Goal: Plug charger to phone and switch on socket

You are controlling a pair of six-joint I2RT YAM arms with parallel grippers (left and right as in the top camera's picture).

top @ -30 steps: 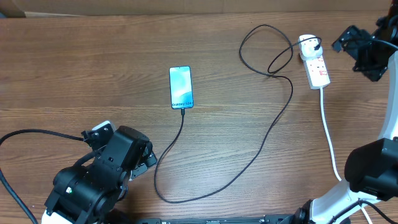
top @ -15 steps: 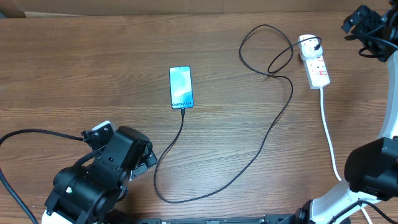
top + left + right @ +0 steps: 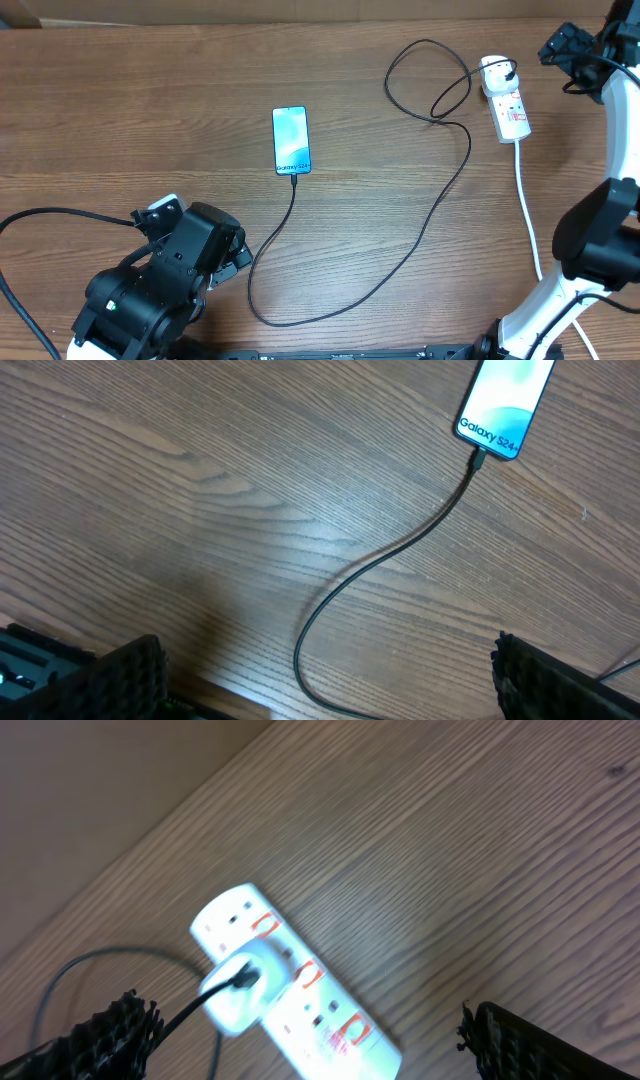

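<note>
Landmark: the socket (image 3: 507, 105).

- The right gripper (image 3: 305, 1035) hangs over the socket, jaws wide, holding nothing.
- The left gripper (image 3: 325, 680) is well apart from the socket, beyond the phone (image 3: 291, 140), jaws wide and empty.
- The charger (image 3: 440, 200) has its white plug adapter (image 3: 495, 72) seated in the socket's far end. Its connector tip (image 3: 478, 457) appears to be seated in the phone.

Risks:
- The socket carries several red switch marks close together, so a broad finger may press the wrong one or knock the adapter.
- The socket looks light, so an off-centre push could slide or tip it.
- A cable loop lies just beside the socket, and a snagged finger would tug the tip out of the phone.
- I cannot tell whether the switch is already on.

Writing:
- The phone screen reads "Galaxy S24+".
- The small red print on the socket is too blurred to read.
</note>
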